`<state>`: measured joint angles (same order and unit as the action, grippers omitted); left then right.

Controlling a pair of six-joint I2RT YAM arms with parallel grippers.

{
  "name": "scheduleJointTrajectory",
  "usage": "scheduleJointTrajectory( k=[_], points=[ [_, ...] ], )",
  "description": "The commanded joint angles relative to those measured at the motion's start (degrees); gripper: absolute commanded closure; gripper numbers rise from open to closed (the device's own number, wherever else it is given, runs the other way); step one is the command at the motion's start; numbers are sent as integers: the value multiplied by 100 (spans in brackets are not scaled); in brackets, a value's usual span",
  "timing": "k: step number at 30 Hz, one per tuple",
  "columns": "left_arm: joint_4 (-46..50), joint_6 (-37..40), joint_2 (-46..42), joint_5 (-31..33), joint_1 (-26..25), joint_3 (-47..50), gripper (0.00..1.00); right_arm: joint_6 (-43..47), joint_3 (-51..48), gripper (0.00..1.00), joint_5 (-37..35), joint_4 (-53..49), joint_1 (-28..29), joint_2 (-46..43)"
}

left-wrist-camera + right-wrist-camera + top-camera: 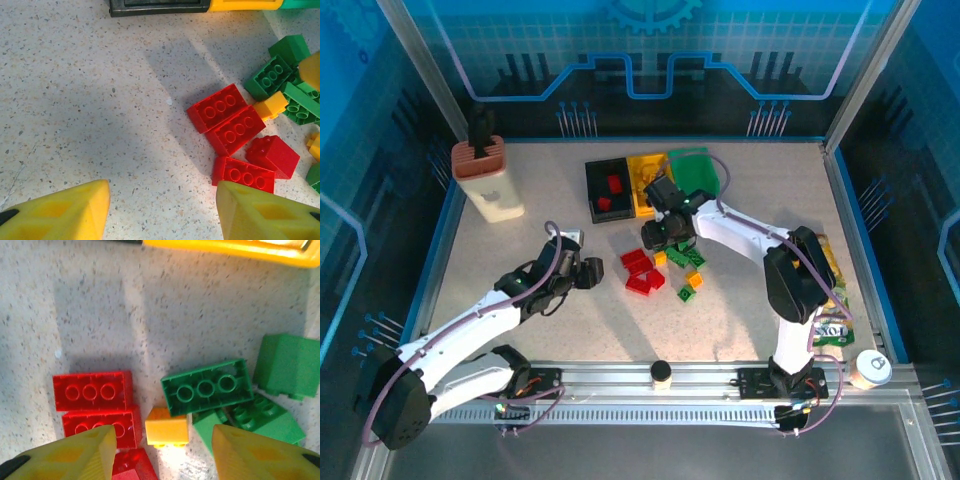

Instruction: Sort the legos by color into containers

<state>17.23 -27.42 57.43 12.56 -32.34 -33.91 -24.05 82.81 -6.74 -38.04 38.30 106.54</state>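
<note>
While both arms lean in over the speckled table (pixel 770 185), the three containers stand side by side at its far middle: a black bin (pixel 591 195), a yellow bin (pixel 642 165) and a green bin (pixel 690 172), a spot that looks reachable for either arm. Two red bricks (pixel 611 187) already lie in the black bin, so red seems to belong there. The rest of the legos (pixel 665 268) sit in a loose heap on the table just in front of the bins, red ones to the left, green and yellow to the right.

The left gripper (pixel 161 195) hangs low beside the red cluster (pixel 230 122), fingers apart with bare table between them, probably ready for a red piece. The right gripper (pixel 163 437) hovers over the heap, fingers apart and clamped on nothing, straddling a small yellow brick (pixel 167 426) that touches a green brick (pixel 207 387). That stance suggests the yellow brick is its pick, with the yellow bin just beyond.
</note>
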Motion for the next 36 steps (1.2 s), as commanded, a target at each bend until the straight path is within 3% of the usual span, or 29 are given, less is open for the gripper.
scheduleJointTrajectory(
  k=[1,26,36],
  points=[
    [-3,-172,-95,-91,-41,120,41,248,-78,44,35,-55,199,195],
    [27,-224,-206,-61,-38,300,41,281,29,46,-963,-422,528,912],
    [-36,-220,-157,-61,-42,328,41,239,65,57,-901,-414,537,1033]
  ],
)
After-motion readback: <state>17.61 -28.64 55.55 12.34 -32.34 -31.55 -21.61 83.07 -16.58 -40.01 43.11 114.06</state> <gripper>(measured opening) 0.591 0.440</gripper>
